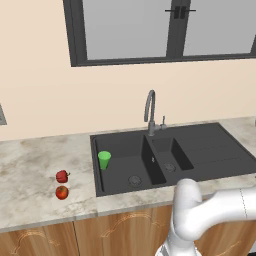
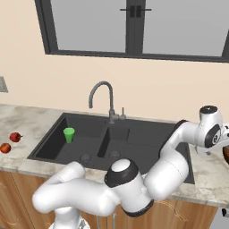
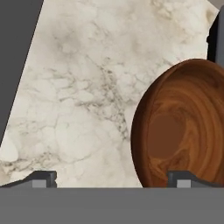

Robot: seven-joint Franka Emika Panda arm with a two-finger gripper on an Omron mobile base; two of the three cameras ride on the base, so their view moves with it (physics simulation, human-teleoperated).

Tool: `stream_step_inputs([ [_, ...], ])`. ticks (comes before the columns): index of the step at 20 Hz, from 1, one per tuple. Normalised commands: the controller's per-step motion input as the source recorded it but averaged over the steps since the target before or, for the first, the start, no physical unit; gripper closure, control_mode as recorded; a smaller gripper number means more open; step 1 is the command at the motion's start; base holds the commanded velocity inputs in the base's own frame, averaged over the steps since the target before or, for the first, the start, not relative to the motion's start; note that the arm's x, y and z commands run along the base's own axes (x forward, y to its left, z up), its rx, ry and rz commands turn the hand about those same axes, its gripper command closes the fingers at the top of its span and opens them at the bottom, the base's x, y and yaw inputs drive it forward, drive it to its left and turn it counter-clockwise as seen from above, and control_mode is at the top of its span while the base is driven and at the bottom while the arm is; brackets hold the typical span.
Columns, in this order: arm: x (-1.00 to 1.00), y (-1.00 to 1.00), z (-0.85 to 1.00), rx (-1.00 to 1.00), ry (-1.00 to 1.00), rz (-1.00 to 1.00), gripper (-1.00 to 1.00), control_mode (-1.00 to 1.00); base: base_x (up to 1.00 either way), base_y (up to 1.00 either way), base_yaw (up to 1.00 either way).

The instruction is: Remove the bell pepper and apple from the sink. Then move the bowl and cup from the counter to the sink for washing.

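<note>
The green cup stands upright in the left part of the large basin of the dark sink. On the counter left of the sink lie the deep-red bell pepper and, just in front of it, the orange-red apple. The brown wooden bowl rests on the counter right of the sink. My gripper hovers over it, open and holding nothing. Its right fingertip is above the bowl's near rim; the left one is over bare stone.
A curved grey faucet rises behind the divider between the basins. The sink's dark edge runs along the left of the hand view. My arm reaches across the sink's right side. A window sits above the back wall.
</note>
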Motion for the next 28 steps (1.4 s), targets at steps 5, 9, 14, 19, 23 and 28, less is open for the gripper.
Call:
stream_step_inputs([
  [5,0.15,-0.26,-0.16,0.00,0.00,0.00,-1.00,-1.00,0.00,0.00,0.00],
  [9,0.14,-0.24,-0.18,0.00,0.00,0.00,-1.00,-1.00,0.00,0.00,0.00],
  [14,0.12,-0.17,-0.18,0.00,0.00,0.00,-1.00,-1.00,0.00,0.00,0.00],
  [19,0.16,-0.13,-0.12,0.00,0.02,0.00,-1.00,-1.00,0.00,0.00,0.00],
  [23,0.15,-0.13,-0.11,0.00,0.06,0.00,-1.00,-1.00,0.00,0.00,0.00],
  [28,0.06,-0.10,-0.07,0.00,0.06,0.00,1.00,-1.00,0.00,0.00,0.00],
])
